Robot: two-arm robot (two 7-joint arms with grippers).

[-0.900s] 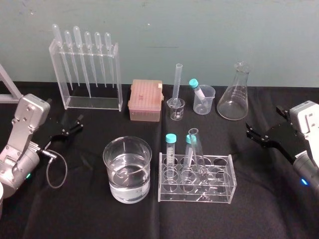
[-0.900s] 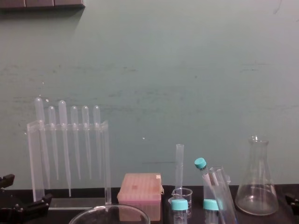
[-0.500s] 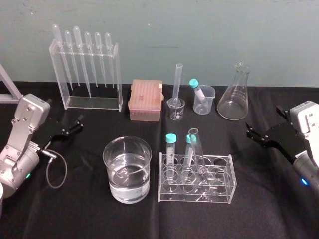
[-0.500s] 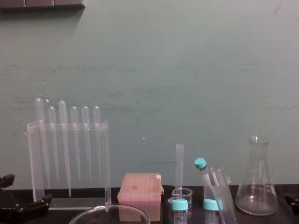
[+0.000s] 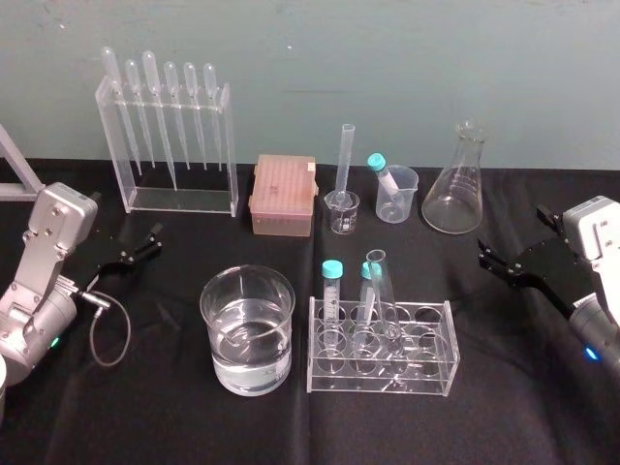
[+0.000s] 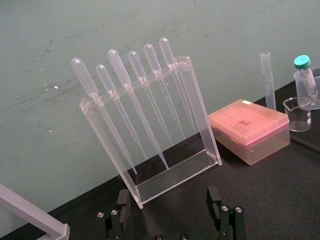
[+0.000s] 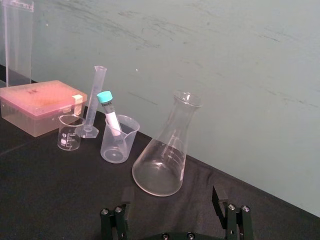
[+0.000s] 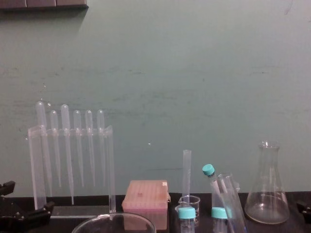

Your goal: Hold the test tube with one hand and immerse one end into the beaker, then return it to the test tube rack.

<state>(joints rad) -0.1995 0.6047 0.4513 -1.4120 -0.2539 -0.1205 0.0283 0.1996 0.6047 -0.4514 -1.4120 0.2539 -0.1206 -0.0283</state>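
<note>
The test tube (image 5: 377,289) leans in the rack (image 5: 383,376) beside 2 blue-capped tubes (image 5: 332,291), just right of the beaker (image 5: 247,325). 6 pipettes (image 5: 160,107) stand behind. The right gripper (image 5: 511,237) sits well apart at the table's right, fingers spread (the left gripper (image 5: 145,242) likewise). Glassware markings seem too small to read.

Nothing legible is showing: no words, brands or numbers. Faint printed graduation marks are showing on the conical flask (image 7: 164,152) and on the small spouted beaker (image 7: 69,133), but they are appearing too small to read.
</note>
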